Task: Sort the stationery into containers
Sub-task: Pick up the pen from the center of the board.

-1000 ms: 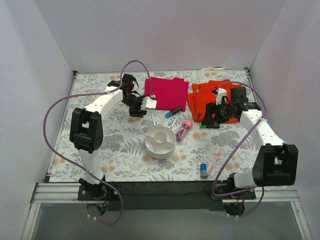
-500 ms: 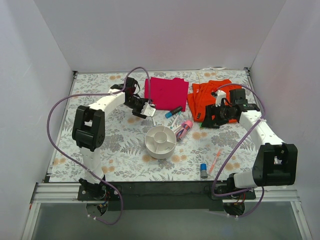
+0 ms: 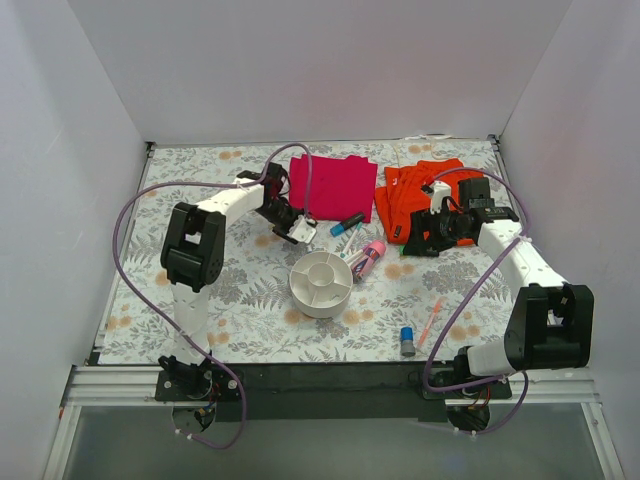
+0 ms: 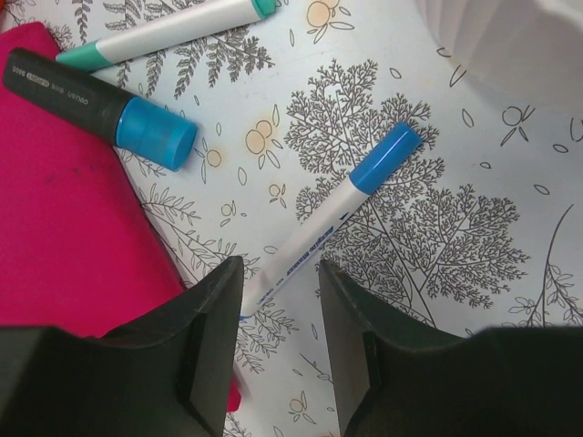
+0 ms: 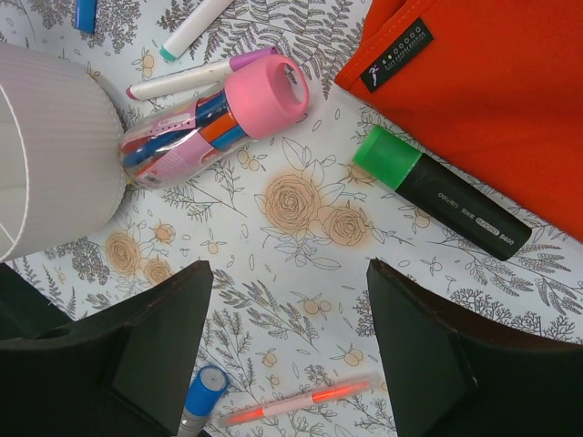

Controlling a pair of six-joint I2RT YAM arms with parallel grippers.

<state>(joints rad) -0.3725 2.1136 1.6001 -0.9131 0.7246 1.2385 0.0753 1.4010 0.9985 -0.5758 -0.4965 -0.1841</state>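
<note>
The round white organizer stands mid-table and is empty. My left gripper is open, low over the mat beside the magenta cloth. In its wrist view the gripper has the white end of a blue-capped white pen lying just ahead of its fingertips, untouched. A black marker with a blue cap and a teal-tipped white marker lie beyond. My right gripper is open and empty above the mat. Near it lie a pink-capped tube, a green-capped black marker, a thin orange pen and a grey-blue cylinder.
A folded magenta cloth and an orange cloth lie at the back. A white pen with a purple cap lies beside the pink tube. The organizer's ribbed wall is close on the right gripper's left. White walls enclose the table.
My left arm has swung its gripper right and nearer, from the cloth's left edge down to the blue-capped pen. The right arm has barely moved.
</note>
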